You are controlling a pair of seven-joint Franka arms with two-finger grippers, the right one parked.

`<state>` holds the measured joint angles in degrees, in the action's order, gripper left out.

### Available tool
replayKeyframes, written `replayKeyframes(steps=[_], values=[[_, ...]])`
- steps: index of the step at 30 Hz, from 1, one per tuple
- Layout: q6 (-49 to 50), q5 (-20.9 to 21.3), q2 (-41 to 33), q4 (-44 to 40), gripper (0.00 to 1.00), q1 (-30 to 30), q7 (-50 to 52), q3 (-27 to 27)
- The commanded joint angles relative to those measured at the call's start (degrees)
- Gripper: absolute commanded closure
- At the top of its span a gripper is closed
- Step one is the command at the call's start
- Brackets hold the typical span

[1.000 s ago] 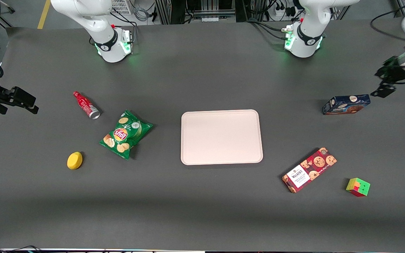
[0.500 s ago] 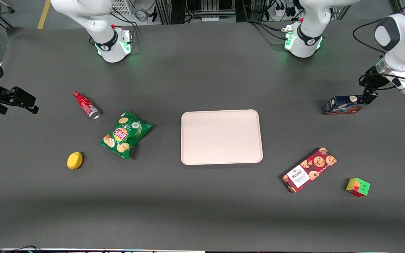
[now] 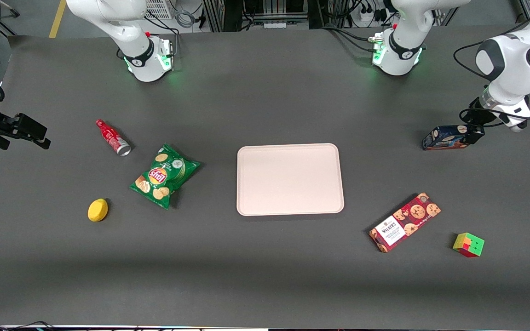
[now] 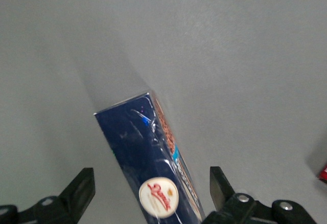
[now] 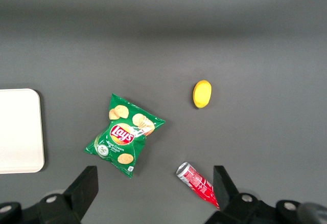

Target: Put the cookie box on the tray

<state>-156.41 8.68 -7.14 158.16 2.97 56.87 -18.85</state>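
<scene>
Presently: gripper (image 4: 150, 196) spread, straddling end of cookie box (image 3: 446, 138), ready to pinch; box on bench (image 3: 265, 257), well apart from tray (image 3: 290, 179), toward working arm's end.

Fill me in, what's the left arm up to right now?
The left arm's gripper sits over one end of the cookie box, which lies on the table toward the working arm's end. In the wrist view its fingers are open, one on each side of the cookie box, with gaps, so nothing is gripped. The tray in the middle of the table holds nothing. A red cookie box and a colour cube lie nearer the front camera, untouched.
</scene>
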Motion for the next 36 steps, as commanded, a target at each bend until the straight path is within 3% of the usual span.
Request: replayKeyframes(steps=[1,2,5,7,8,19,23,36], values=[[-5.1,0.9,3.3,1.0,0.03,0.2,1.6,0.0],[-5.4,0.8,3.5,1.0,0.13,0.2,1.8,0.0],[-5.0,0.8,3.6,0.9,0.74,0.2,3.8,0.1],[-4.7,0.8,3.6,0.9,0.96,0.1,4.4,0.1],[-4.4,0.8,3.6,0.8,1.00,0.1,4.8,0.1],[1.8,0.8,2.3,-2.9,1.00,-0.2,5.8,1.5],[6.5,0.7,1.7,-7.1,1.00,-0.3,6.1,5.4],[35.2,0.4,0.7,-30.0,1.00,-1.6,3.5,18.8]])
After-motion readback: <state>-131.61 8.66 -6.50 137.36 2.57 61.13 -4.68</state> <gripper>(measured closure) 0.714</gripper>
